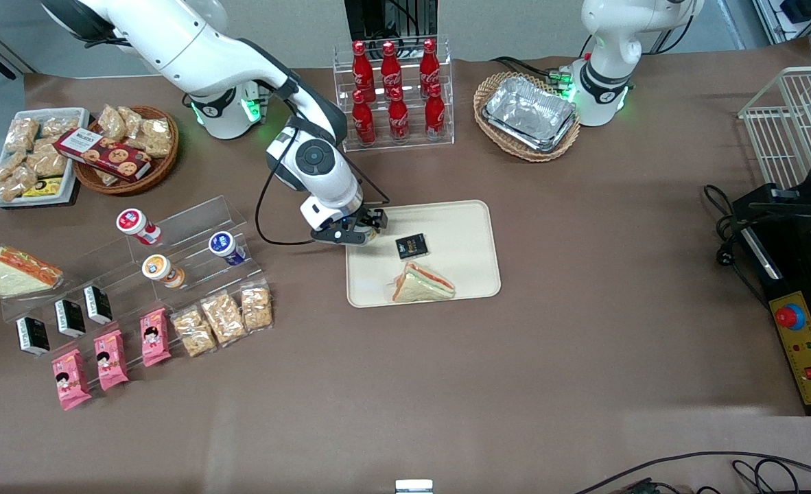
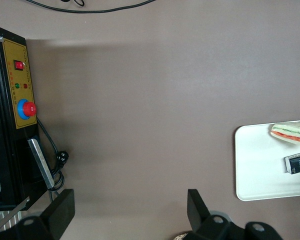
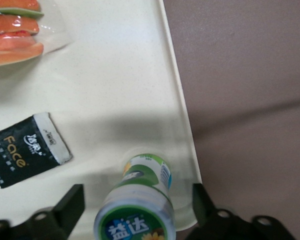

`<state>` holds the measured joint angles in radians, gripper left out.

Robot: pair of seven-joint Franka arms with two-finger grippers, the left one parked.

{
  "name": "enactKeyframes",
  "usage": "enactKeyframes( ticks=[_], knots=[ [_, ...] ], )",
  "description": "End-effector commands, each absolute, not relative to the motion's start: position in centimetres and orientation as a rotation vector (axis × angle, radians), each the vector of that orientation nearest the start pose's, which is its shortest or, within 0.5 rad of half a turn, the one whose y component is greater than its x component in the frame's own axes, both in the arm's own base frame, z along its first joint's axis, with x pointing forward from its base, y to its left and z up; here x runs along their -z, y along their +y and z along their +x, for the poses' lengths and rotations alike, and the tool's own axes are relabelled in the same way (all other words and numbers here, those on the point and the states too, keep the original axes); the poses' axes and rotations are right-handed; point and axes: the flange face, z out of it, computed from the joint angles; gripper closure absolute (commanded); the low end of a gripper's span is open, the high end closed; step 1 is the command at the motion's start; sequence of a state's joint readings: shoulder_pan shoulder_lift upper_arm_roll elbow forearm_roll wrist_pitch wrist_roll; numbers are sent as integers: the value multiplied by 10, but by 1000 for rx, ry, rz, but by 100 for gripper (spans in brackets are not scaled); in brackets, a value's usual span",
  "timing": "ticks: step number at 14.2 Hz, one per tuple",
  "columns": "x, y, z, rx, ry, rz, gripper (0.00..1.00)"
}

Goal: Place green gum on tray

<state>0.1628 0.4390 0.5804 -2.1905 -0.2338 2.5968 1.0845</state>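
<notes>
Green-lidded white gum canister [image 3: 140,200] stood on flat beige plastic tray [image 3: 115,85].
Your gripper [image 3: 135,205] hovered over it, fingers [image 3: 72,202] spread wide, gripping nothing.

The gripper [image 1: 366,232] is positioned over the corner of the tray [image 1: 467,223] that lies toward the working arm's end of the table and farther from the front camera. The green gum is hidden from this view. On the tray, a black packet [image 1: 412,246] is located near the gripper, and a wrapped sandwich [image 1: 422,283] is placed nearer to the camera than the packet. A clear tiered stand [image 1: 193,230] carrying three canisters is seen toward the working arm's end. A rack of red bottles [image 1: 395,92] is set farther from the camera than the tray.
</notes>
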Motion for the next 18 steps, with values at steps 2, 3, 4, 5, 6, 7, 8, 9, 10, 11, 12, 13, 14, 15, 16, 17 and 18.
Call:
enactKeyframes(
  ticks=[2, 3, 4, 5, 6, 7, 8, 9, 10, 11, 12, 13, 14, 15, 16, 17, 18],
  knots=[
    [-277, 379, 426, 67, 291, -3049, 0],
    [-305, 375, 428, 91, 282, -3104, 0],
    [-335, 371, 428, 113, 201, -3171, 0],
    [-362, 366, 429, 85, 111, -3220, 0],
    [-390, 359, 435, -13, 84, -3216, 0],
    [-421, 343, 447, -110, 54, -3183, 0],
    [-449, 317, 461, -172, 60, -3163, 0],
    [-477, 289, 472, -169, 87, -3162, 0],
    [-499, 261, 482, -150, 138, -3163, 0],
    [-519, 231, 490, -135, 161, -3161, 0],
    [-537, 200, 499, -130, 151, -3156, 0],
    [-550, 169, 505, -141, 130, -3152, 0],
    [-563, 136, 510, -130, 121, -3142, 0],
    [-572, 104, 516, -114, 119, -3131, 0],
    [-582, 73, 522, -88, 106, -3121, 0],
    [-592, 44, 527, -53, 107, -3111, 0],
    [-599, 21, 529, -30, 103, -3106, 0]
  ],
)
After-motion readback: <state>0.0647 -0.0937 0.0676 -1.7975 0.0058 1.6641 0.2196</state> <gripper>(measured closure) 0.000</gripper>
